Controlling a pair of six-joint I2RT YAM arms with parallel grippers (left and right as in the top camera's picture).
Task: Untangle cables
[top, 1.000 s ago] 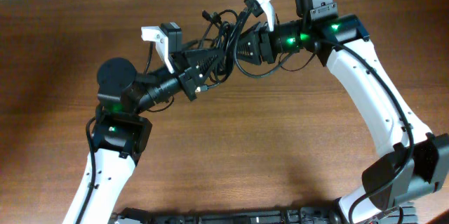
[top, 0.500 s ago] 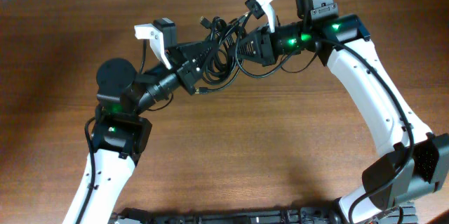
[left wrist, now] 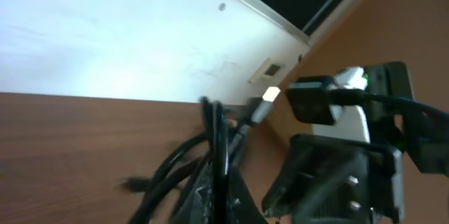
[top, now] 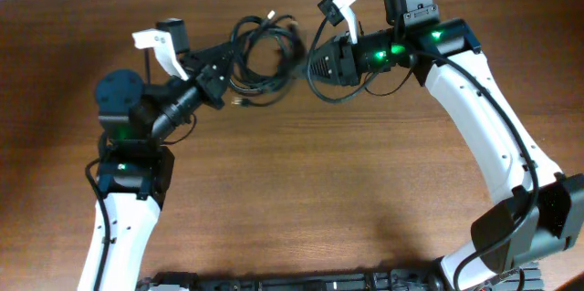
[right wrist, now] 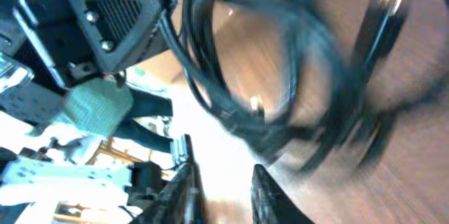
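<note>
The left gripper (top: 222, 70) is clamped tight on the cables (left wrist: 216, 147), a black looped bundle at the far side of the table (top: 365, 191) between the two arms, with one pale-tipped plug (left wrist: 269, 99) poking out of it. The right gripper (right wrist: 221, 173) sits just beside the bundle, its jaws seemingly part-way apart with nothing between them, though blur smears that view

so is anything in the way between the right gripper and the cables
nothing visible: the cables sit right in front of the right gripper, and the left gripper is clamped on their far side
</note>
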